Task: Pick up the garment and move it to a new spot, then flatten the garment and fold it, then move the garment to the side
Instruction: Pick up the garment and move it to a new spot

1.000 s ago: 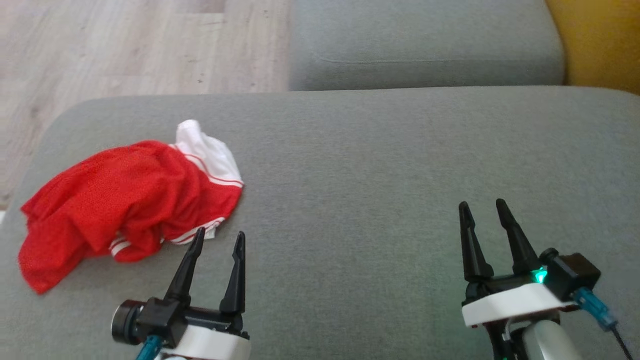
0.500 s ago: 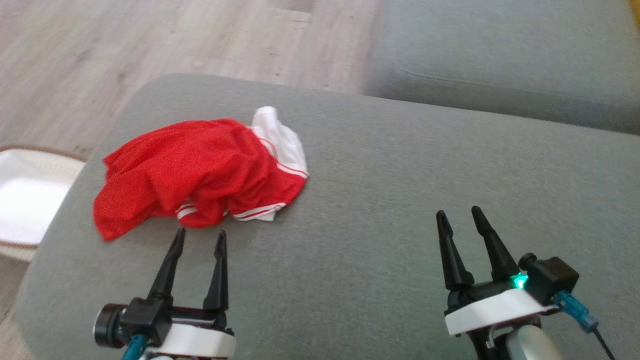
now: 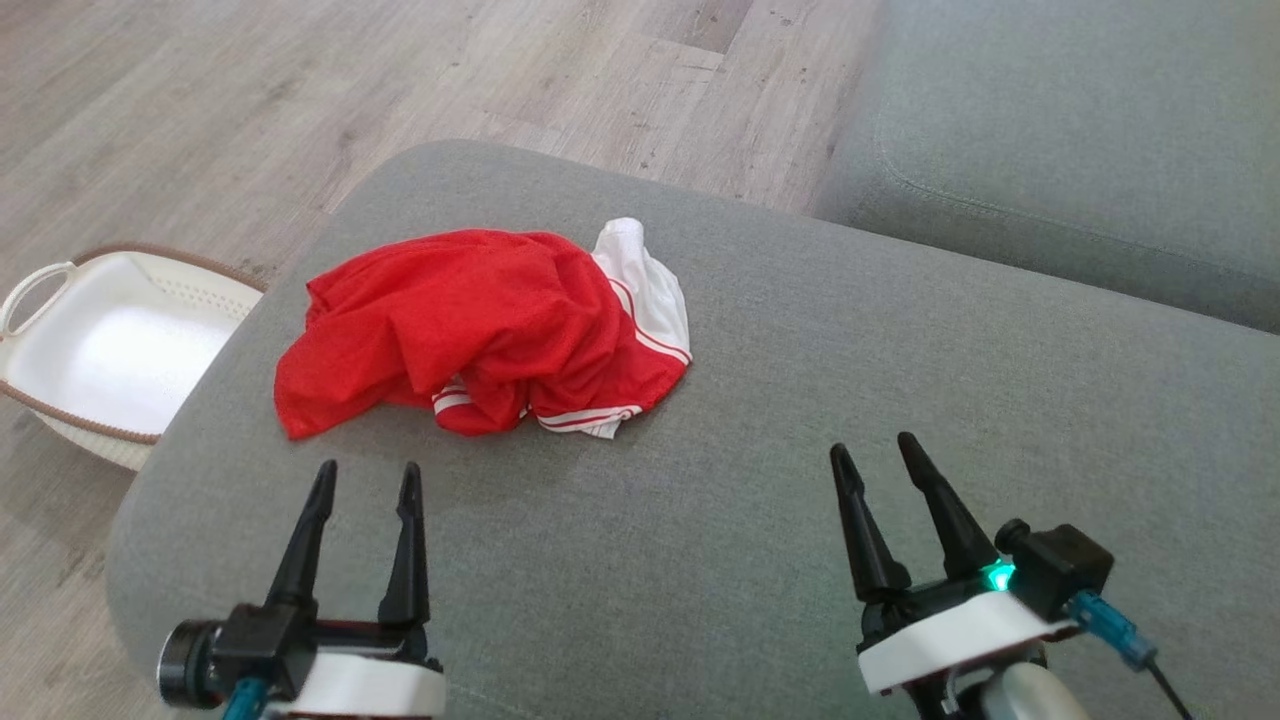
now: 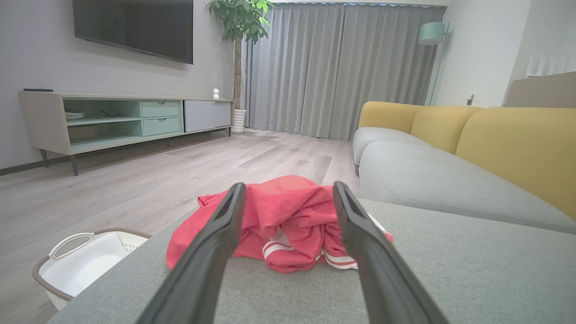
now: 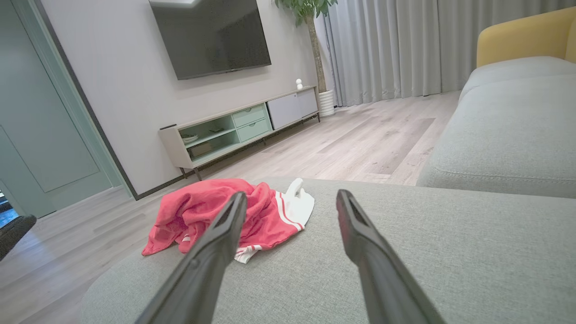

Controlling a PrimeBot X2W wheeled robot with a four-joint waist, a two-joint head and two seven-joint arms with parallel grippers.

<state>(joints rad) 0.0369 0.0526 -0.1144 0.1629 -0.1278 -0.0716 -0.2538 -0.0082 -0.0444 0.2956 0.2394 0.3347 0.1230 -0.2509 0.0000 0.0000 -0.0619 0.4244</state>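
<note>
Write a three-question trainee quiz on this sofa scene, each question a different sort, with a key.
1. Multiple choice: the red-and-white garment lies A) on the wooden floor, B) crumpled on the grey sofa cushion, C) on the TV stand.
2. True or false: the left end effector and the right end effector are both open and empty.
3. Short answer: which end effector is nearer the garment?
Key: 1 B; 2 true; 3 the left.

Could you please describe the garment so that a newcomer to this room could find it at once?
Start at the broad grey sofa cushion before the robot and go to its end beside the white basket on the floor. There lies the garment, a crumpled heap. Its bright red mesh with white panel and stripes stands out against the plain grey fabric.
</note>
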